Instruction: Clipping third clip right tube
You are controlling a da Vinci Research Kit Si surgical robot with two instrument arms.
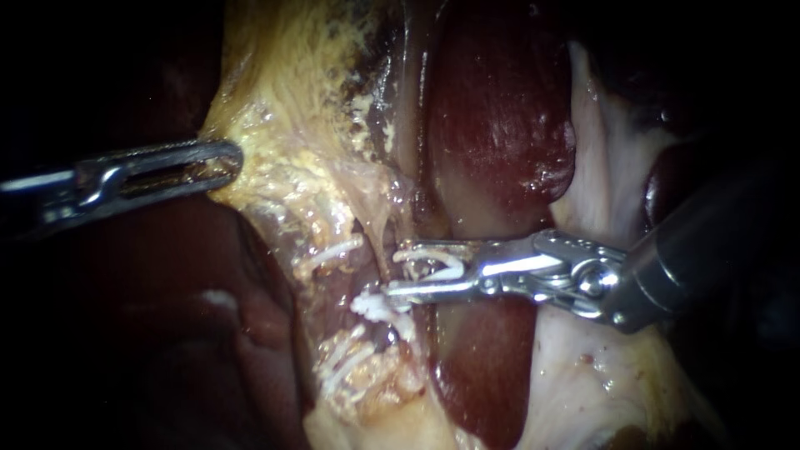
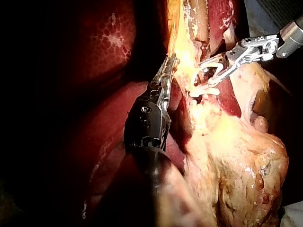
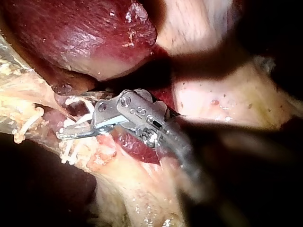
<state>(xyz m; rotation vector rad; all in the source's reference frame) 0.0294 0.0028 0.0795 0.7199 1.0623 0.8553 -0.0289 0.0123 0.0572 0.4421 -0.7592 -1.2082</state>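
Here, our right instrument (image 1: 393,271) comes in from the right edge of the frame. Its jaws stand apart, with a white loaded clip (image 1: 433,262) seated between them and touching both. Our left instrument (image 1: 232,160), at middle left, has its jaws closed on the edge of the yellow fatty tissue (image 1: 275,142) and seems to hold it taut toward the left.

The tube (image 1: 382,227) lies just left of the frame's centre. We take this pale strand for the right one, though we cannot be sure. It drops into the gap at the open tips. Its long axis runs nearly top to bottom, leaning a little from upper left to lower right, and the jaws meet it almost crosswise.

To place this clip well, we should:
- advance until both tips show past the far side of the tube, so that its whole width sits inside the clip;
- keep the jaws square to the tube's axis;
- stay clear of the seated clip (image 1: 371,305) just below the lower jaw, and of the one (image 1: 332,252) to its upper left;
- catch no stray fat;
- close in one steady squeeze while the left side keeps the tension even.
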